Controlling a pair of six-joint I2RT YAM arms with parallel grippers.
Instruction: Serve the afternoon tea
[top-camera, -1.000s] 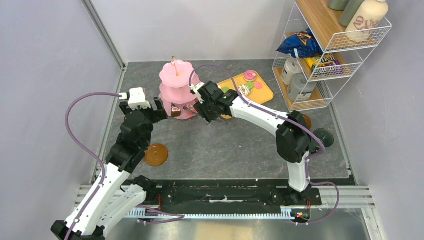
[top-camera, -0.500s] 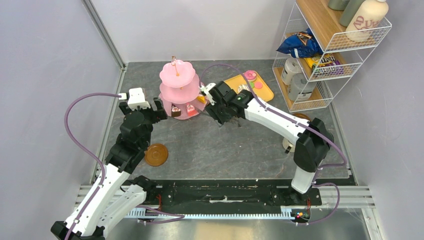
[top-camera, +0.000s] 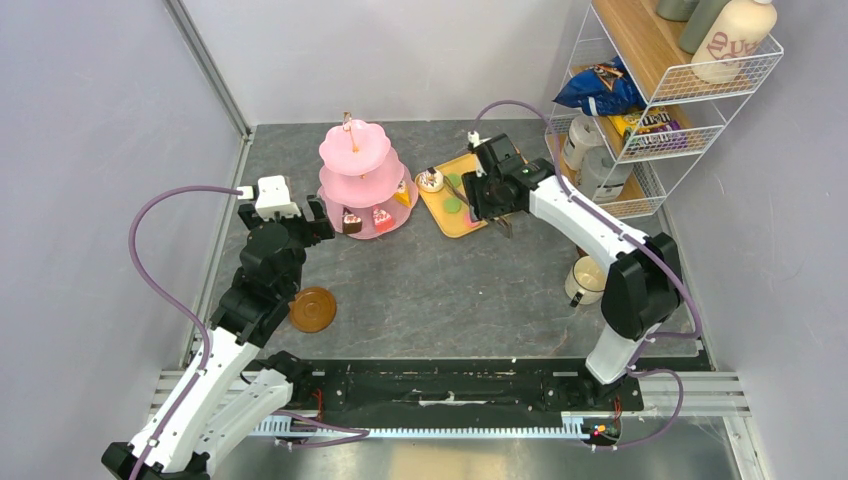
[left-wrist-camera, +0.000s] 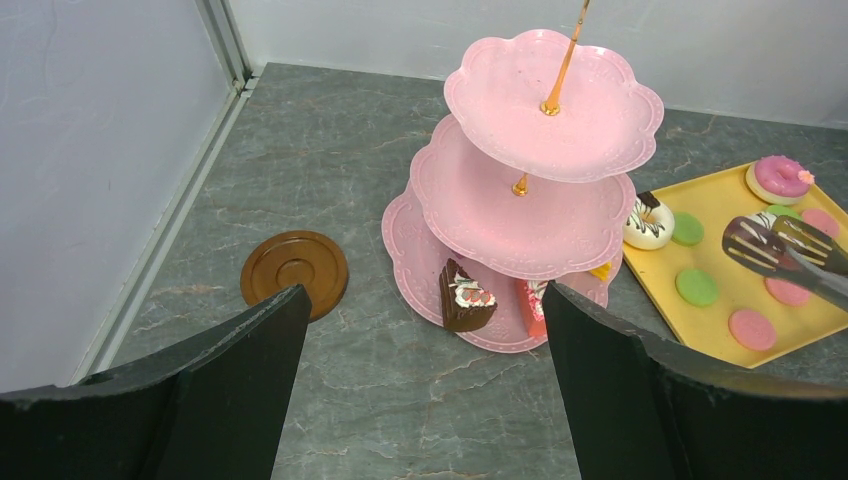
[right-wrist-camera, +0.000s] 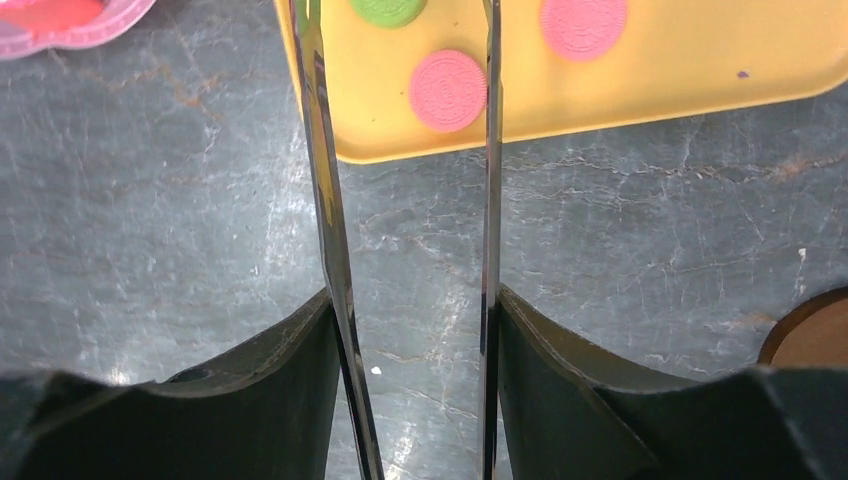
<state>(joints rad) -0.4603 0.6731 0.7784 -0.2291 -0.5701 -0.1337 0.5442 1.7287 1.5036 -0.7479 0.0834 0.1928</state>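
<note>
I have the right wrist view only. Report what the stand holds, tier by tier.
Observer: The pink stand carries three cake wedges, all on the bottom tier; both upper tiers are bare.
Operator: Now the far end of what I'm holding.
Observer: The tongs have their tips apart over the yellow tray, with nothing between them that I can see.
Operator: Now the other arm.
Observer: The left gripper is open, facing the stand without touching it.

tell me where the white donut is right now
Top view, back of the table: the white donut lies on the yellow tray's left corner, right beside the pink stand, with a green macaron on its other side and the tongs near.
</note>
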